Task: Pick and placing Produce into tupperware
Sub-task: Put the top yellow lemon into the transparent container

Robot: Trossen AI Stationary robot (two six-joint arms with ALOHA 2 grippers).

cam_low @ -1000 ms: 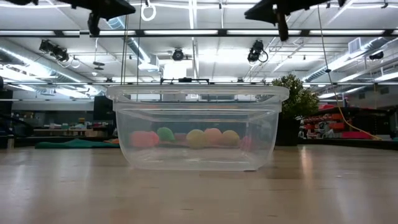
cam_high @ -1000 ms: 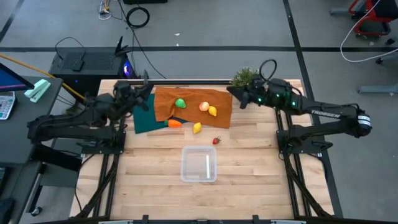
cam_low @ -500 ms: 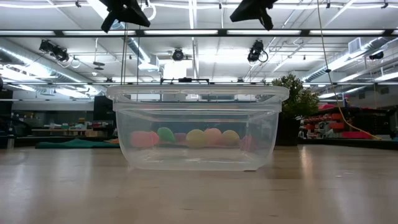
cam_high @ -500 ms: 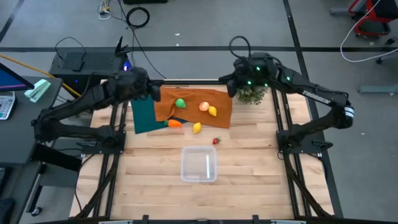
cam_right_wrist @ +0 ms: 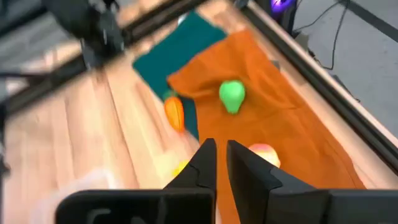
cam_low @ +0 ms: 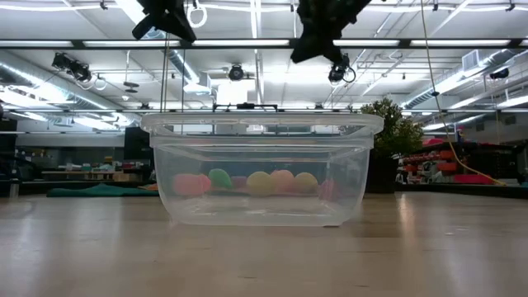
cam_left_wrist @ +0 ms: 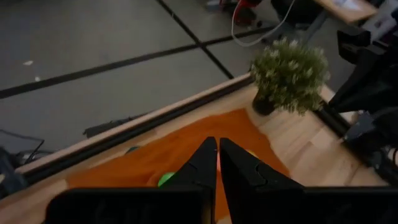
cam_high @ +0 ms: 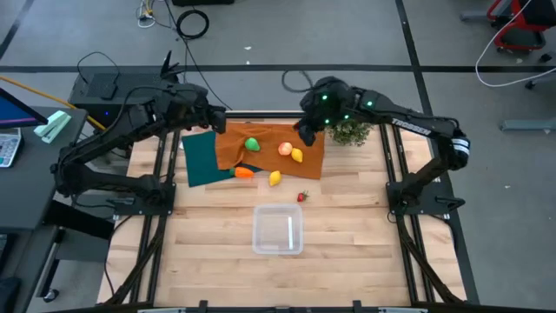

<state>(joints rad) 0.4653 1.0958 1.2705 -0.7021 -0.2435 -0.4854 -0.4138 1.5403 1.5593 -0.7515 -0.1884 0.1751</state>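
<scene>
The produce lies toward the table's far side. The green round one [cam_high: 252, 144], the pale apple [cam_high: 285, 149] and one lemon [cam_high: 297, 156] rest on an orange cloth [cam_high: 269, 135]. The carrot [cam_high: 245, 172], the second lemon [cam_high: 275, 178] and the strawberry [cam_high: 302, 196] sit nearer. The clear tupperware [cam_high: 278, 229] stands on the wood nearer still and holds nothing; it fills the low view [cam_low: 260, 169]. My left gripper [cam_high: 219, 122] hovers shut, high over the cloth's far left corner. My right gripper [cam_high: 304, 135] hovers shut, high above the apple and lemon.
A teal cloth [cam_high: 200, 161] lies partly under the orange cloth's left edge. A bushy potted plant [cam_high: 350, 130] stands at the far right, beside my right arm. Bare wood surrounds the tupperware on the near half of the table [cam_high: 208, 252].
Both arms have swung in from the table's sides toward the orange cloth. My left gripper has moved right, to the cloth's far left corner. My right gripper has moved left, from beside the plant to above the apple and lemon. The produce and tupperware have stayed put.
</scene>
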